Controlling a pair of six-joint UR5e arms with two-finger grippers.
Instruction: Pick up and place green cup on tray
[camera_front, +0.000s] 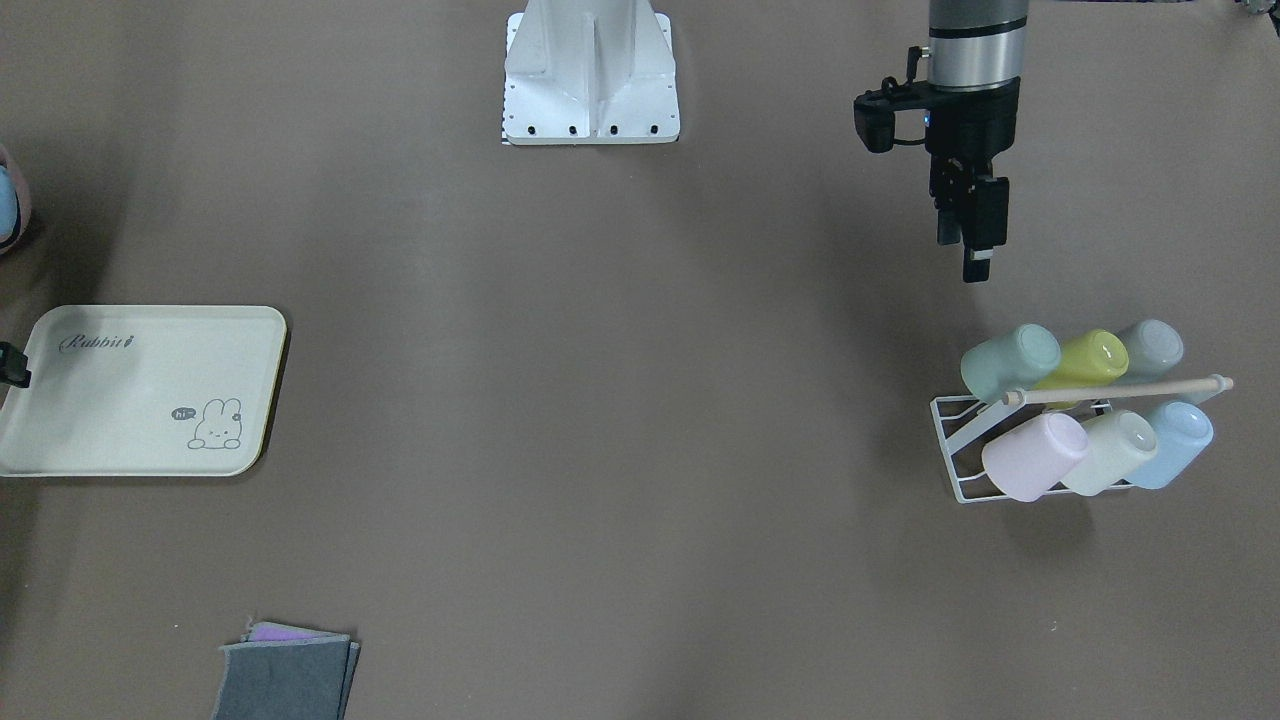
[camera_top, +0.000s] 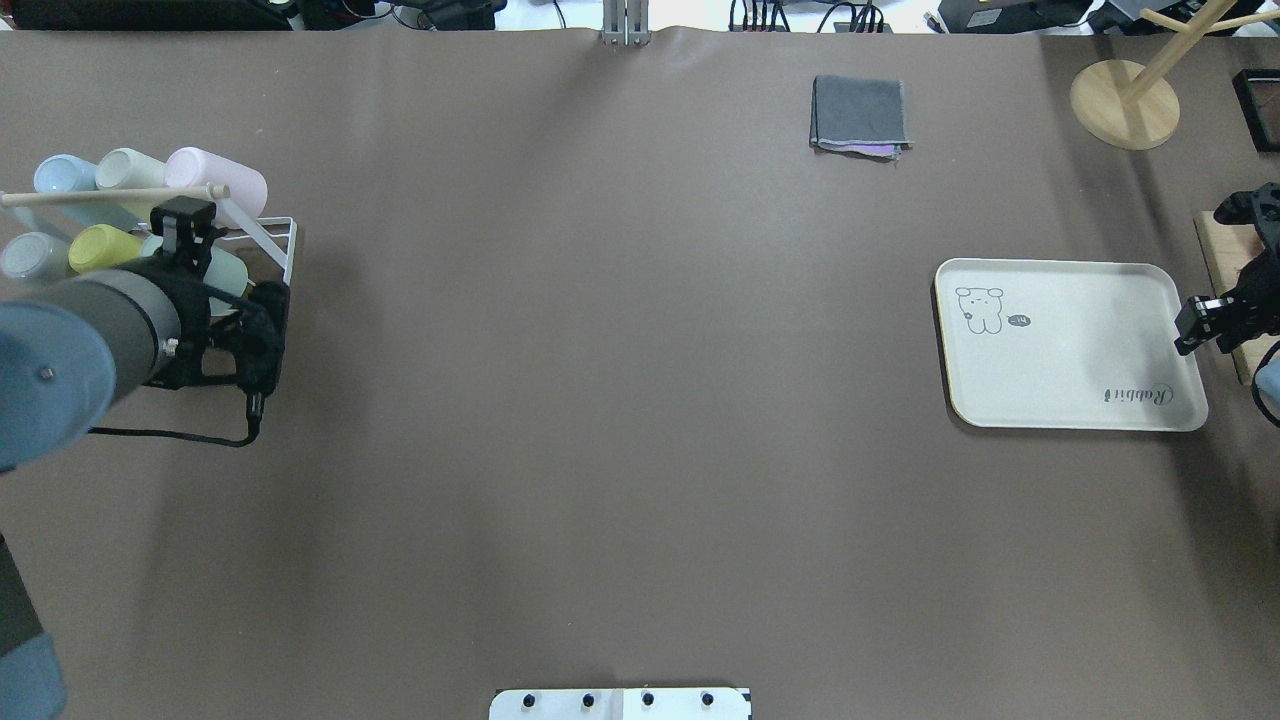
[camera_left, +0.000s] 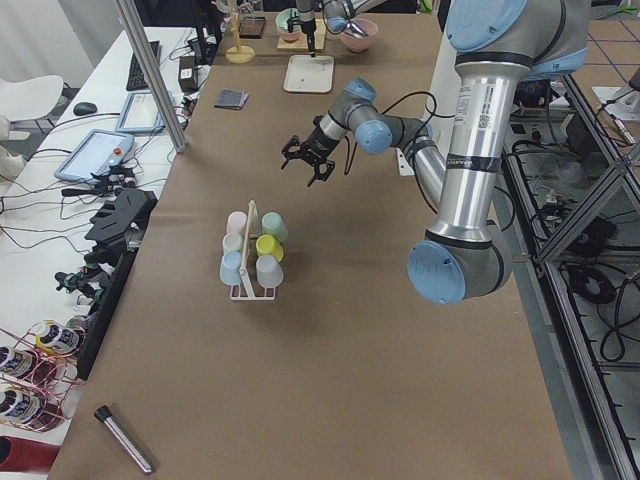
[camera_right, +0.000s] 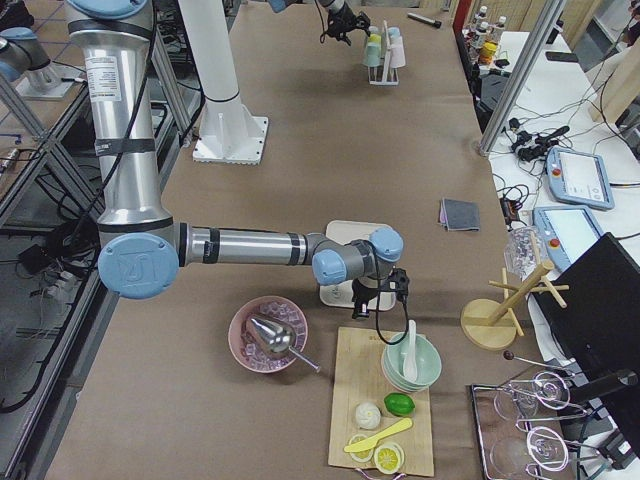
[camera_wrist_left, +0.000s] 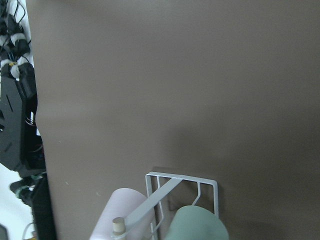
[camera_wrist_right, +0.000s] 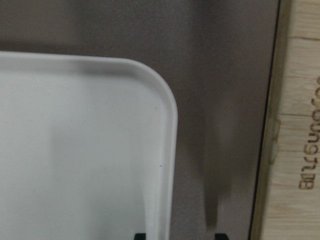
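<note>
The green cup (camera_front: 1010, 360), pale mint, lies tilted on the upper row of a white wire rack (camera_front: 955, 445), at the end nearest the table's middle. It also shows in the left wrist view (camera_wrist_left: 197, 225). My left gripper (camera_front: 972, 258) hangs open and empty above the table, on the robot's side of the rack and apart from the cup. The cream tray (camera_front: 140, 390) with the rabbit drawing lies empty at the other end of the table. My right gripper (camera_top: 1195, 325) is open and empty at the tray's outer edge (camera_wrist_right: 167, 150).
The rack also holds yellow-green (camera_front: 1085, 360), grey (camera_front: 1150, 348), pink (camera_front: 1035, 455), whitish-green (camera_front: 1110, 452) and blue (camera_front: 1175, 440) cups under a wooden rod (camera_front: 1120, 390). Folded grey cloths (camera_front: 285, 680) lie near the operators' edge. A wooden board (camera_wrist_right: 295, 125) lies beside the tray.
</note>
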